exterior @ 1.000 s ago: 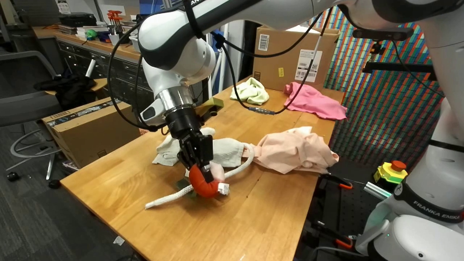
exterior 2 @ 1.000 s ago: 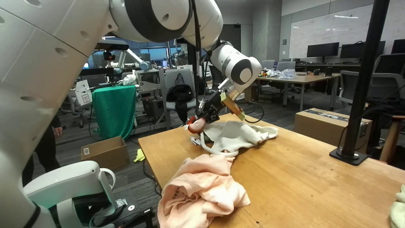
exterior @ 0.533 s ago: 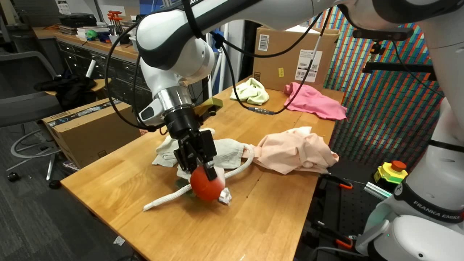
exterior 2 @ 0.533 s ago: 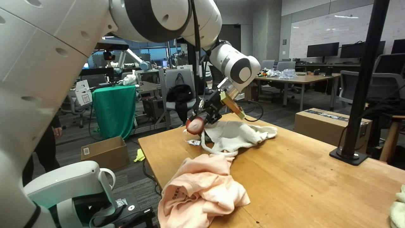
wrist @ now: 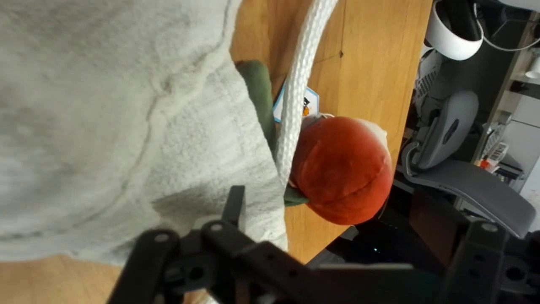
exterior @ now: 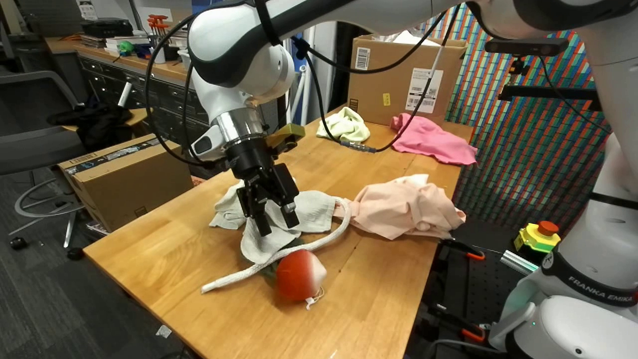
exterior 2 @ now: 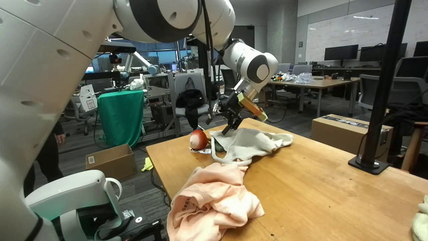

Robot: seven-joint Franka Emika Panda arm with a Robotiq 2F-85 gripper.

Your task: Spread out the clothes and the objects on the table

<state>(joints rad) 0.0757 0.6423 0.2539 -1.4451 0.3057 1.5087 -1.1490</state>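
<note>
In an exterior view: pink cloth (exterior: 432, 141), yellow-green cloth (exterior: 347, 125) well apart from white cloth (exterior: 313, 212), look done. Peach cloth (exterior: 403, 212) bunched beside it, likely left to spread. Gripper (exterior: 277, 227) spread wide above white cloth, nothing held. Rope (exterior: 314, 244): long axis skirts white cloth, free end pointing out past it.

In an exterior view: red ball (exterior 2: 199, 139) just beside white cloth.

Wrist view: red ball's pale side faces away from white cloth; dark green piece (wrist: 260, 95) part-covered by it, likely left.

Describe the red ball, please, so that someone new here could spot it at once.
On the light-brown wooden table, find the white rope. The red ball sits beside it; unlike the limp white cloth and peach cloth nearby, it is round and red with one pale side.
</note>
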